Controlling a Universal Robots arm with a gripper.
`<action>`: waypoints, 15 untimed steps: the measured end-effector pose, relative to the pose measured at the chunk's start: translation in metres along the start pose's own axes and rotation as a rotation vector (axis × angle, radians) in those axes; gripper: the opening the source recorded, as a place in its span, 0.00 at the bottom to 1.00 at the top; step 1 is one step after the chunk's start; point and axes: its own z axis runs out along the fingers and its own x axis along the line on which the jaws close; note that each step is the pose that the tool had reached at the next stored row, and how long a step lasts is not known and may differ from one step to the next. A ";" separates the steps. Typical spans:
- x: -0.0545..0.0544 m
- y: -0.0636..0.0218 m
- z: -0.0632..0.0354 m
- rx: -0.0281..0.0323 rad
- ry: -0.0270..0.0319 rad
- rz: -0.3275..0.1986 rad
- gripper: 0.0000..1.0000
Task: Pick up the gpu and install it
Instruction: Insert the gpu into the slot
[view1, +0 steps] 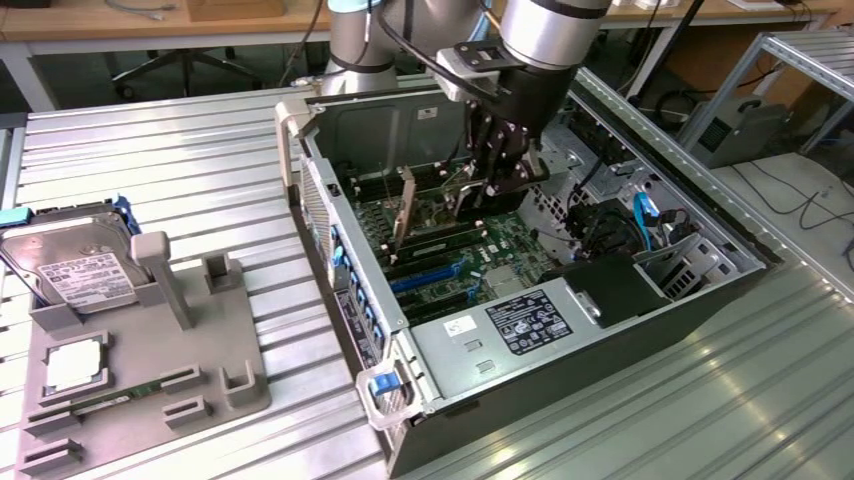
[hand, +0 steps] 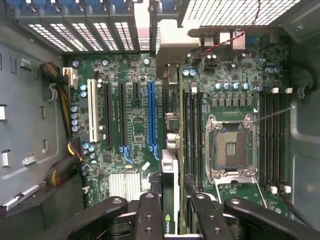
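Where the gpu (hand: 170, 180) is hanging: inside the case (view1: 367, 130), standing edge-on over the motherboard (hand: 125, 100) on the case's floor; its silver bracket (hand: 172, 55) is pointing at the case's rear wall, close to the slotted openings there.
Gripper (view1: 491, 195): it is reaching down into the middle of the case; its fingers (hand: 150, 215) are pinching the gpu by its two flat faces, at the end farther from the case's rear wall.
Done: the pick-up is looking complete, since the card is being held inside the case and is lined up along the board's long slots.
Left: the seating is looking unfinished, or at least unconfirmed; the card's lower edge is hiding behind its own body, so I cannot tell whether the connector is entering a slot or hovering just above one; the bracket is not visibly lying flush against the case's rear wall; the gripper is not letting go yet.
Outside the case: a grey fixture (view1: 200, 340) is sitting to the exterior view's left of the case; it is carrying the hard drive (view1: 87, 275) and the RAM stick (view1: 114, 398), both well apart from the case and untouched.
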 end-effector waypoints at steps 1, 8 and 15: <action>0.000 0.0003 0.0018 0.0004 0.0000 0.000 0.27; 0.001 0.0020 0.0139 0.0030 -0.0001 -0.001 0.27; 0.002 0.0043 0.0249 0.0057 0.0002 -0.006 0.27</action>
